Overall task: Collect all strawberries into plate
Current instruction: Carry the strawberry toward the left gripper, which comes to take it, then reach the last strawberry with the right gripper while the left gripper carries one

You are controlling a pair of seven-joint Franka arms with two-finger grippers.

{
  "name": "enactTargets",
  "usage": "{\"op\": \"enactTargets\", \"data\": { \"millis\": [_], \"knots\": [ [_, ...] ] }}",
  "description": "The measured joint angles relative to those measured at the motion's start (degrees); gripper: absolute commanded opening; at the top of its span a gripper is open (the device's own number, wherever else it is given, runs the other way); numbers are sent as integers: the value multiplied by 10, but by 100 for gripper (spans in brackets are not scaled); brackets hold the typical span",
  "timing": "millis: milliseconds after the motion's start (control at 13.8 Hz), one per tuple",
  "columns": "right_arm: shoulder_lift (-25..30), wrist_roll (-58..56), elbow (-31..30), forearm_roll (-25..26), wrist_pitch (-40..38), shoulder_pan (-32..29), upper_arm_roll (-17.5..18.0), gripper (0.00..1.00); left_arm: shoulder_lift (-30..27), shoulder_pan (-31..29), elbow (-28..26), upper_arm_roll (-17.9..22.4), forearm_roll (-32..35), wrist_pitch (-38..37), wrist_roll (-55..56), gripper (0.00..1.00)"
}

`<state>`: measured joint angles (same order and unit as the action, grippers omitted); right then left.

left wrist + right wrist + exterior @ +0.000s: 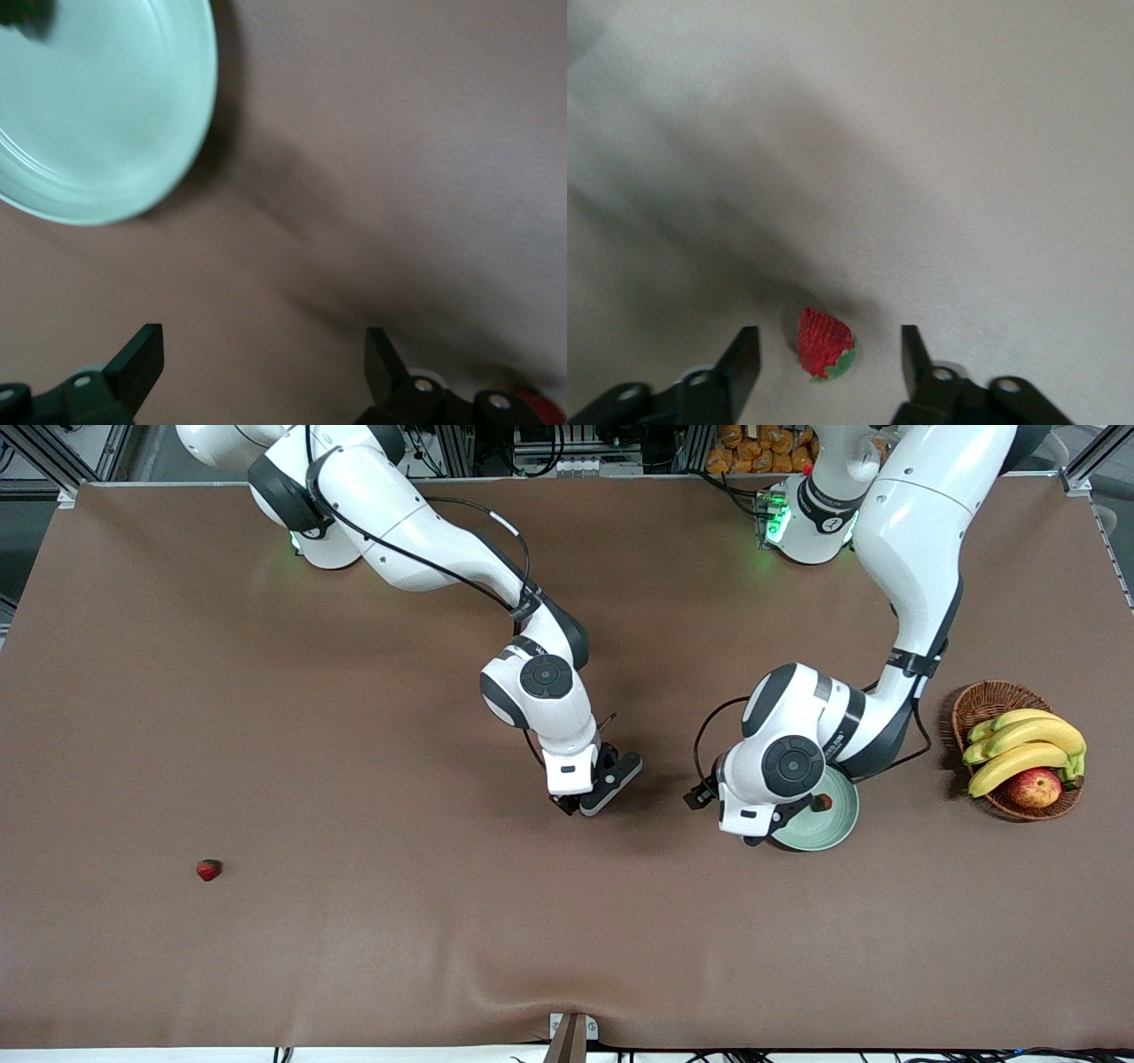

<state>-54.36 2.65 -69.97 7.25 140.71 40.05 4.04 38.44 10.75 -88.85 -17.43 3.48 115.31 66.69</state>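
Note:
A small red strawberry (825, 345) with a green top lies on the brown table, between the open fingers of my right gripper (829, 343), which do not touch it. In the front view that gripper (578, 807) is low over the middle of the table and hides this berry. The pale green plate (842, 824) sits toward the left arm's end and holds one strawberry (822, 803). My left gripper (264, 361) is open and empty over bare table beside the plate (106, 115). Another strawberry (208, 869) lies alone toward the right arm's end, nearer the front camera.
A wicker basket (982, 701) with bananas (1028, 748) and an apple (1034, 787) stands beside the plate, at the left arm's end of the table. The left arm's wrist (780, 766) hangs over part of the plate.

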Motion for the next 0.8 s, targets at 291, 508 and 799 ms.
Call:
{"op": "enactTargets", "data": {
  "millis": [291,508,799],
  "knots": [
    [50,5,4,-2,-84,-18,-7,100,24,40,24,-1,-3,46,111,100],
    [70,5,4,-2,-128,-86,-12,100,52,71,44,-1,-3,111,207,100],
    [83,1,4,-2,-185,-206,-14,100,95,105,52,-1,-3,222,309,100]
  ]
}}
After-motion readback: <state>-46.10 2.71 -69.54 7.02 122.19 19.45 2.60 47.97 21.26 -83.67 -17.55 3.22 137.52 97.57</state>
